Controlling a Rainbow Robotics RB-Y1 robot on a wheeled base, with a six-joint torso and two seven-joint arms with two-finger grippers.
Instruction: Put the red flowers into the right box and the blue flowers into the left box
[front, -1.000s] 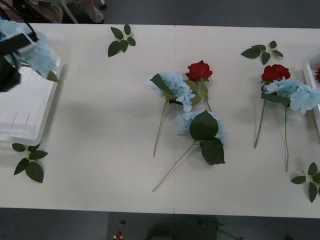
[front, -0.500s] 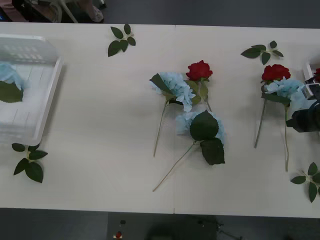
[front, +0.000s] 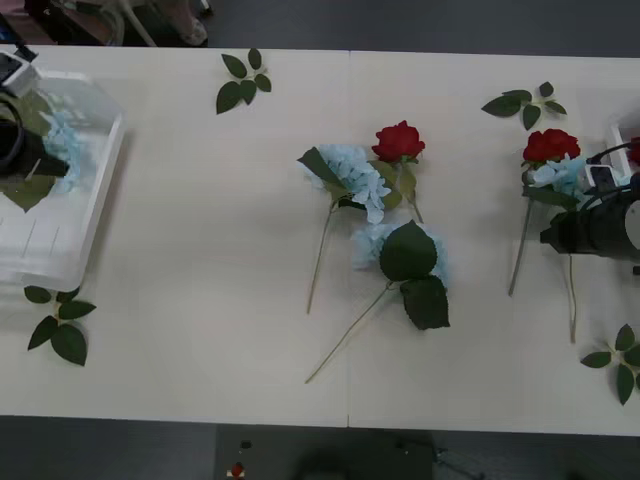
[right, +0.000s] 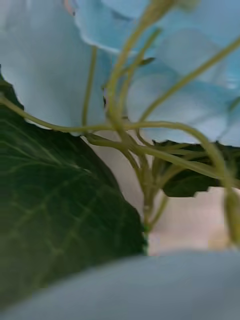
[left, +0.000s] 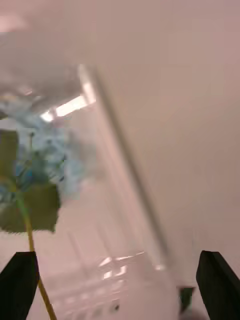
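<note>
A pale blue flower (front: 62, 143) (left: 47, 157) lies in the left box (front: 97, 195), and my left gripper (front: 20, 150) (left: 120, 292) hangs open just over it. Two more blue flowers (front: 355, 172) (front: 372, 245) lie mid-table beside a red flower (front: 398, 140). On the right, a red flower (front: 550, 145) rests against another blue flower (front: 562, 176). My right gripper (front: 556, 237) is low over that one, its petals (right: 165, 105) and stems close in the right wrist view. The right box (front: 620, 160) shows as a white rim with a bit of red behind it.
Loose green leaf sprigs lie at the back (front: 243, 80) (front: 525, 103), by the left box's front corner (front: 58, 325) and at the front right (front: 620, 362). Long stems trail toward the table's front edge. Bare tabletop stretches between the left box and the middle flowers.
The left gripper held a blue flower over the left box, then went out of view with the flower in the box, and now hangs open over it. The right arm came in from the right.
</note>
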